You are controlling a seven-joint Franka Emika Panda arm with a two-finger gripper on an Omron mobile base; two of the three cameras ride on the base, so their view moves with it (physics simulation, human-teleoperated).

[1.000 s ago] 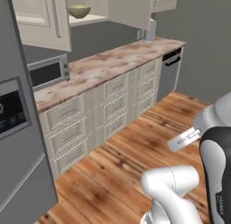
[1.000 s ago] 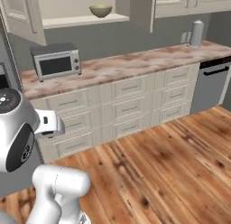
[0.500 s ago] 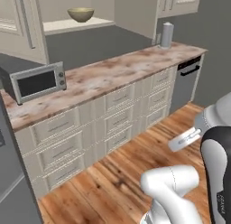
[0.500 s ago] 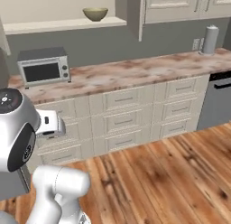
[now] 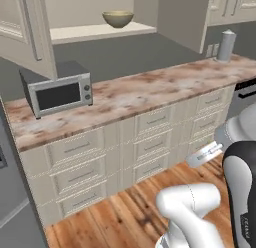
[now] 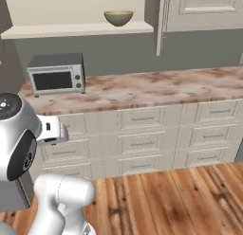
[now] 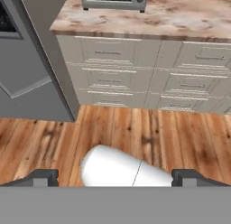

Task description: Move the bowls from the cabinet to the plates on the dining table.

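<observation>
Olive-tan bowl (image 5: pixel 118 19) is being kept upright on the cabinet (image 5: pixel 95 33) shelf, alone there, toward the shelf's right part in the left base view; in the right base view the bowl (image 6: pixel 118 18) is sitting near the right end of the shelf (image 6: pixel 78 29), beside a shut raised-panel door (image 6: pixel 204 10). Nothing can be made out inside the bowl from these angles. The cabinet's left door (image 5: pixel 25 32) is being held swung open, its vertical bar handle showing.

Below the shelf, a grey microwave (image 5: pixel 59 93) is being carried on the marbled counter (image 5: pixel 150 92), its door shut; contents cannot be told. A grey cylinder (image 5: pixel 226 46) is standing upright at the counter's far right end. Cream drawers (image 6: pixel 142 143) with short horizontal handles are being kept shut under the counter. Wood floor (image 7: pixel 126 133) is lying in front of them.

Gripper (image 7: pixel 115 177) is being held wide apart in the hand view, empty, pointed down at floor and drawers, well apart from the bowl.
</observation>
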